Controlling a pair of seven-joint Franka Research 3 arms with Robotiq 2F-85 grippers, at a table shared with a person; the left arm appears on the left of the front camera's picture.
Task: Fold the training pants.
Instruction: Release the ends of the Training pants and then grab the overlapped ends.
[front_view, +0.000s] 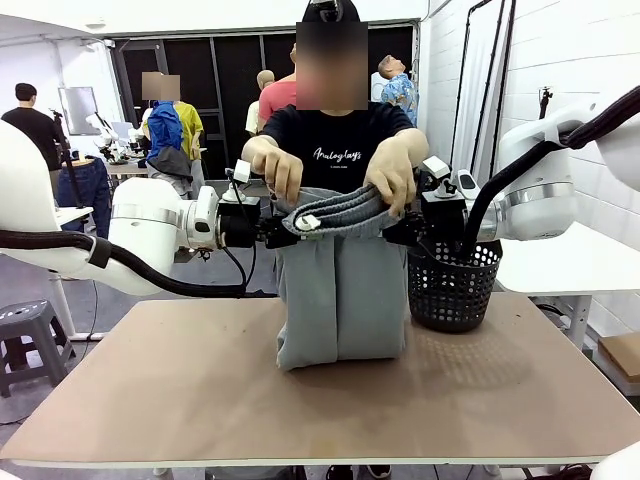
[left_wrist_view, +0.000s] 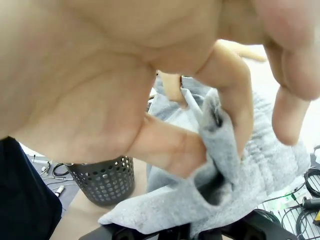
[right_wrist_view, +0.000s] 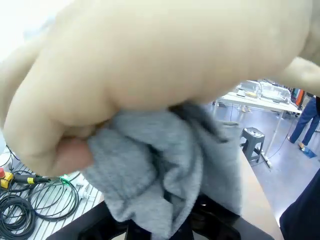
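The light grey training pants (front_view: 340, 290) hang upright over the table, their lower end flat and smooth. My left gripper (front_view: 284, 229) is shut on the left end of the ribbed waistband (front_view: 345, 212), and my right gripper (front_view: 401, 229) is shut on its right end. The person's two hands (front_view: 277, 166) (front_view: 398, 172) grip the same waistband from above, right beside my fingers. A large hand (left_wrist_view: 100, 90) pinches grey cloth (left_wrist_view: 225, 165) in the left wrist view. Another hand (right_wrist_view: 150, 65) bunches the cloth (right_wrist_view: 160, 170) in the right wrist view, hiding my fingertips.
A black mesh basket (front_view: 455, 285) stands on the table's far right, just right of the pants, and also appears in the left wrist view (left_wrist_view: 102, 180). The brown tabletop (front_view: 200, 390) is bare in front. A grey stool (front_view: 30, 330) sits on the floor at left.
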